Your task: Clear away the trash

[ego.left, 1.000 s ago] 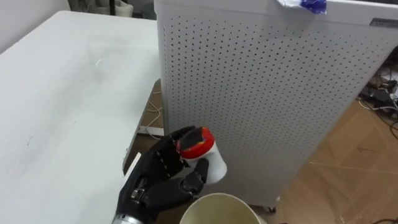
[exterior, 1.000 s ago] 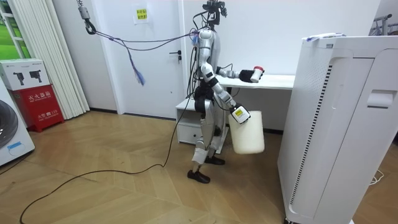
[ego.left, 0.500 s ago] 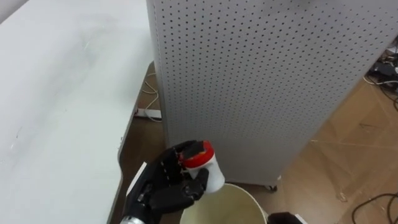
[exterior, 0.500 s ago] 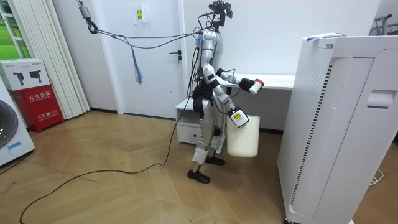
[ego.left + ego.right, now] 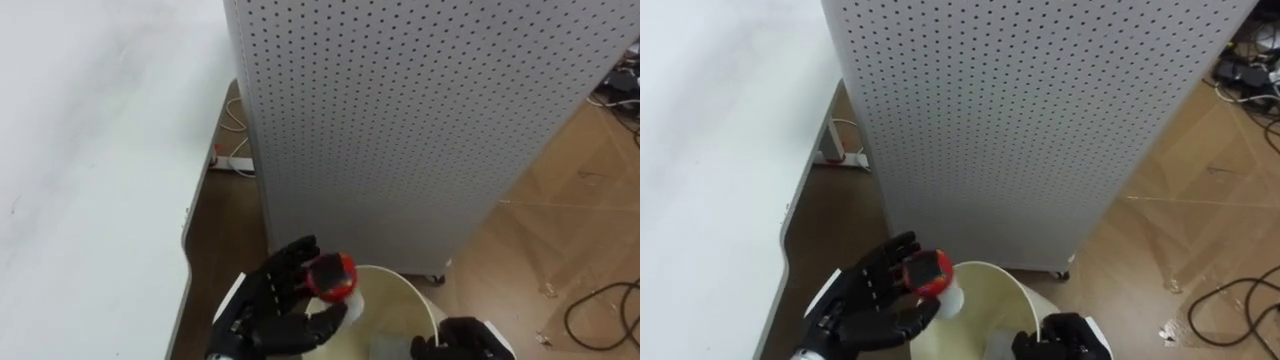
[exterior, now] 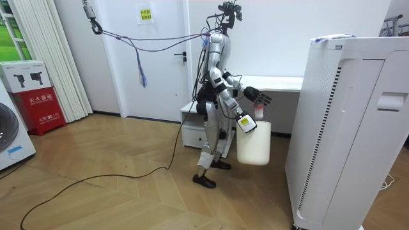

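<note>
A white bottle with a red cap (image 5: 330,277) hangs over the mouth of the cream bin (image 5: 405,290), just off the fingertips of my left hand (image 5: 270,315). That hand is open, its fingers spread beside the bottle. In the room view the bottle (image 6: 258,110) is in the air below the left hand (image 6: 259,96) and above the bin (image 6: 254,144). My right hand (image 5: 462,340) is curled on the bin's near rim at the bottom right. A grey item lies inside the bin.
A tall white perforated cabinet (image 5: 420,120) stands right behind the bin. The white table (image 5: 90,180) runs along my left, its edge beside the left hand. Cables (image 5: 600,300) lie on the wooden floor at the right. I stand beside the table, facing the cabinet.
The left hand lowered the bottle over the bin and opened; the bottle has left its grip. The bin was lowered slightly. My view tipped downward.
</note>
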Motion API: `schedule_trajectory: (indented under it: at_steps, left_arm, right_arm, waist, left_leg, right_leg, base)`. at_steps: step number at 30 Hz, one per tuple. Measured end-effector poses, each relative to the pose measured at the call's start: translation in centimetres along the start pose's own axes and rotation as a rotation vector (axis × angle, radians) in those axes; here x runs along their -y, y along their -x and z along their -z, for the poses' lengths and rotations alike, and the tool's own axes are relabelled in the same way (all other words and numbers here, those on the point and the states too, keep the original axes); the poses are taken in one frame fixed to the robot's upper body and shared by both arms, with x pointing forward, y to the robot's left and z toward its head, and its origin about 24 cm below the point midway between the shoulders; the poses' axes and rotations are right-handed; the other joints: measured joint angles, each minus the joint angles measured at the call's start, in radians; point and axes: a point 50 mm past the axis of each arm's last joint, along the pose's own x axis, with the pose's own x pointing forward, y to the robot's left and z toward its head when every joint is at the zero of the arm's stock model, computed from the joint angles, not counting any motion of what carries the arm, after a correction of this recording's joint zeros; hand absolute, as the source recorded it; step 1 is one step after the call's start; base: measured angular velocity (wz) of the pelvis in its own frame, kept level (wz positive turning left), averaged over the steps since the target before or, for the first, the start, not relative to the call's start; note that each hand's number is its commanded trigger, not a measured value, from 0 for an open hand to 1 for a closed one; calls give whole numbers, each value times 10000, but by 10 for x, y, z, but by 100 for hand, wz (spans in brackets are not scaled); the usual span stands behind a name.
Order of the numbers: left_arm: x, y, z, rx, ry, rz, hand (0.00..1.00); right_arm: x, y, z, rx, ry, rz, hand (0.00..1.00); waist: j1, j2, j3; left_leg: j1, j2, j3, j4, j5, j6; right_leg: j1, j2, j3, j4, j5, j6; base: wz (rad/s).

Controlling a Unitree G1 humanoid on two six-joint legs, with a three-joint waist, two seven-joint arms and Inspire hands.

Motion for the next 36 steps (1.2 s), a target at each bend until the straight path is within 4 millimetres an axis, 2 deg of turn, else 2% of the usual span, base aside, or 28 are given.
schedule_trajectory:
  at_steps: [6, 9, 18, 24, 26, 30, 32, 34, 35, 36]
  left_arm:
    - [5, 0, 3, -135, 11, 639, 0]
    - [7, 0, 5, -217, 7, 812, 0]
    - [14, 0, 6, -244, 24, 1415, 0]
    - [18, -1, -5, 197, -166, 1649, 0]
    - [20, -2, -22, 859, -403, 1835, 0]
    - [21, -2, -39, 1627, -833, 1644, 0]
    - [21, 3, -44, 1889, -972, 1475, 0]
    - [22, 7, -53, 2298, -1189, 1318, 0]
    - [21, 11, -61, 2633, -1558, 1172, 0]
    - [20, 12, -65, 2791, -1768, 1112, 0]
  right_arm:
    - [-3, -1, 1, -94, -60, -328, 100]
    - [1, 0, 1, -105, 22, -296, 100]
    - [0, -1, 0, -53, 54, -465, 100]
    - [-1, 0, -4, 166, 59, -516, 100]
    - [-2, 6, -4, 443, 74, -486, 100]
    - [-1, 13, 3, 419, 63, -378, 100]
    - [0, 16, 9, 314, 19, -156, 100]
    - [1, 20, 17, 180, -7, -87, 100]
    - [0, 23, 23, 50, 71, -81, 100]
    - [1, 25, 25, -14, 132, -65, 100]
  waist:
    - [-13, -5, 19]
    - [-20, -37, 49]
    - [-79, -32, 52]
    - [-105, -35, 44]
    - [-80, -31, 40]
    - [-204, 29, -9]
    - [-241, 116, -169]
    - [-271, 116, -209]
    - [-269, 111, -265]
    - [-282, 111, -271]
  left_leg:
    - [39, 1, 75, -83, 1, 1]
    - [57, 26, 162, -127, -1, 0]
    - [243, 56, 385, -286, 3, -13]
    - [650, 29, 377, -403, -1, -17]
    - [944, 8, 459, -527, -7, -24]
    - [1633, -74, 546, -808, -12, -32]
    - [2066, -122, 683, -1072, -16, -30]
    - [2334, -140, 757, -1223, -16, -32]
    - [2477, -133, 820, -1294, -31, -57]
    - [2558, -131, 843, -1308, -37, -65]
  right_leg:
    - [8, -16, 12, -66, 0, 0]
    - [-21, -20, 18, -79, 1, 0]
    - [1, -36, 36, -83, -1, -4]
    - [405, -43, 67, -256, 4, -6]
    - [630, -51, 167, -331, -5, 1]
    - [1224, -90, 231, -634, 1, 35]
    - [1526, -163, 305, -798, -13, 64]
    - [1731, -181, 356, -874, -15, 68]
    - [1827, -180, 376, -913, -14, 67]
    - [1906, -179, 386, -915, -13, 67]
  base:
    - [-2]
    - [-8]
    - [-5]
    - [0]
    - [-10]
    - [-4]
    - [-18]
    - [-14]
    - [-13]
    - [-18]
